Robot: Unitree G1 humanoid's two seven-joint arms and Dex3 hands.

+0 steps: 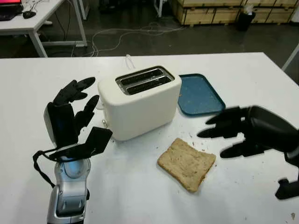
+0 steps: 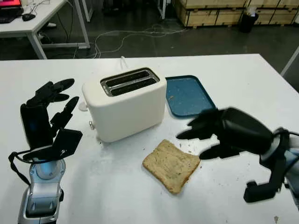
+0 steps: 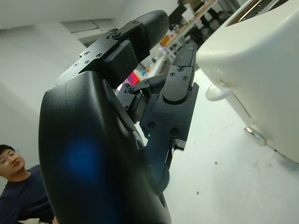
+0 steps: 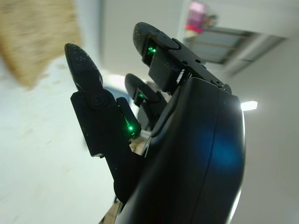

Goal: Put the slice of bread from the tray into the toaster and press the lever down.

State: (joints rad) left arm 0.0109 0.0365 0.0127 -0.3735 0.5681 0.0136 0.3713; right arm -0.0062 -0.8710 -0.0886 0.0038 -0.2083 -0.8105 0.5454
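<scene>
While the bread [image 1: 187,164] lies flat on the white surface [image 1: 140,196], it sits off the tray [image 1: 198,94], in front of the toaster [image 1: 139,101] and a little to its right. Crumbs dot the surface around the slice.

Toaster: white, two slots on top, both empty. Its lever [image 3: 218,91] is on the end facing the left robot hand, with a small knob [image 3: 255,135] lower on the same end. A white cord [image 1: 128,60] leads off behind it.

Tray: blue, just right of the toaster and behind the bread, a few crumbs on it.

Right robot hand [image 1: 236,132]: open, holding nothing, fingers pointing left toward the bread. It is near the slice's right edge, hovering above the surface.

Left robot hand [image 1: 74,112]: open, holding nothing, raised upright just left of the toaster, apart from it, at the lever end.

Beyond the surface: dark floor with cables, another table at far left, wooden crates along the back. A person [image 3: 21,186] shows in the left wrist view, in a dark top.
</scene>
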